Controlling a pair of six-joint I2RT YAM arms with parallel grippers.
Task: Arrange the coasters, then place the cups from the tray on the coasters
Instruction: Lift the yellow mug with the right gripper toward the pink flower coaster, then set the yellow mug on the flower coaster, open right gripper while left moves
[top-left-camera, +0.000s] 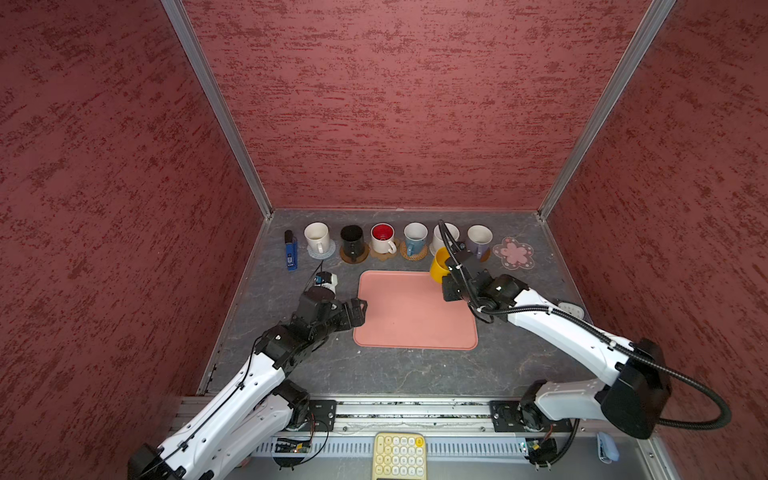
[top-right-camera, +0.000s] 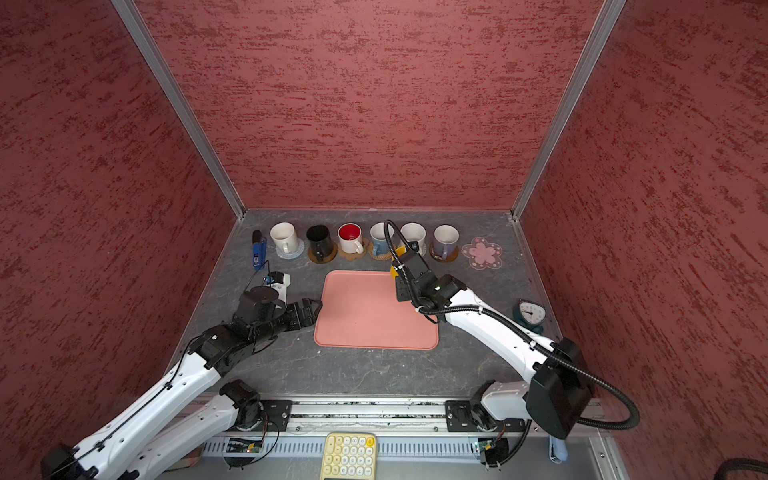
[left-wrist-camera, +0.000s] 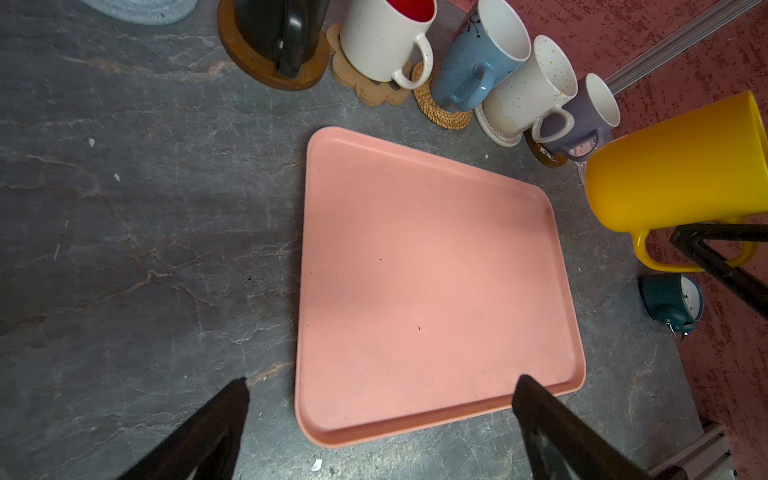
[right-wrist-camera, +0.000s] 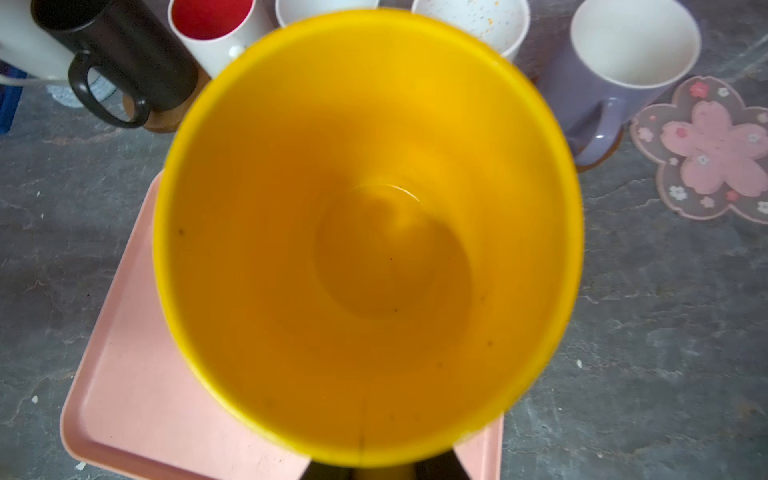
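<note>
yellow mug (top-left-camera: 439, 266) is pinched by its handle between the closed fingers of the right gripper (top-left-camera: 451, 272) and held tilted over the far right corner of the salmon tray (top-left-camera: 415, 316). pink flower coaster (top-left-camera: 514, 252) is seen just right of the lavender mug (top-left-camera: 478, 241). left gripper (top-left-camera: 359, 309) is spread wide at the tray's left edge.

The tray (top-left-camera: 411, 316) is bare and the room above it free, except at its far right corner, where the yellow mug (top-left-camera: 439, 264) hangs. Behind, six mugs (top-left-camera: 382, 237) stand in a tight row, hardly a gap between them. The flower coaster (top-left-camera: 514, 252) at the row's right end lies uncovered, the lavender mug (top-left-camera: 478, 241) just beside it. The table (top-left-camera: 395, 374) in front is open.
</note>
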